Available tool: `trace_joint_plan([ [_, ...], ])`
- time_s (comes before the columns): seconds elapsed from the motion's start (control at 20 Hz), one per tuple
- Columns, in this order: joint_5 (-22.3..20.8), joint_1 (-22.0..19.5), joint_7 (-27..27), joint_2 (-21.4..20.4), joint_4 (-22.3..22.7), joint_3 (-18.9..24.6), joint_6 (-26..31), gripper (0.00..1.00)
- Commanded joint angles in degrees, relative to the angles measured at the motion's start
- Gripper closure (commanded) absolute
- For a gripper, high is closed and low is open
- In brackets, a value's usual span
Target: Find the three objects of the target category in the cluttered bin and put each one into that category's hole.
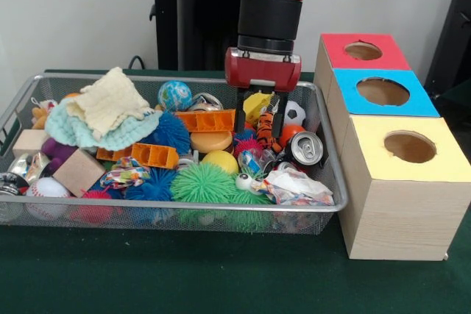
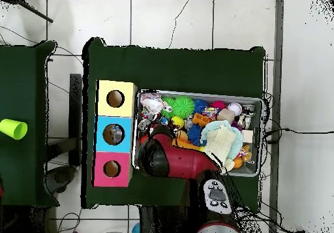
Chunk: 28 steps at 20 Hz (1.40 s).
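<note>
Your gripper is down in the bin, fingers parted around the striped tiger toy, apparently not yet clamped. It looks soft and light: pinch its middle, then carry it to the hole beside the bin.

Even indoor light, soft shadows, slight blur in front view

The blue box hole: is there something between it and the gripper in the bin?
Only a few toys and the bin's mesh side wall and rim. The gripper hangs low among the toys, at the tiger toy; the hole is open, nothing covering it.
</note>
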Motion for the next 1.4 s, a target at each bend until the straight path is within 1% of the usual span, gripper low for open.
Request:
trace_joint_plan([
  [0.05,2.71,-0.3,9.97,0.75,-3.2,5.28,5.49,0.0],
  [0.5,0.37,-3.3,8.55,0.92,-2.52,6.9,4.62,0.0],
  [0.7,0.06,-3.72,8.07,0.86,-2.56,7.2,4.86,0.0],
  [1.4,1.14,-1.31,8.71,4.43,-4.66,4.63,2.23,0.0],
])
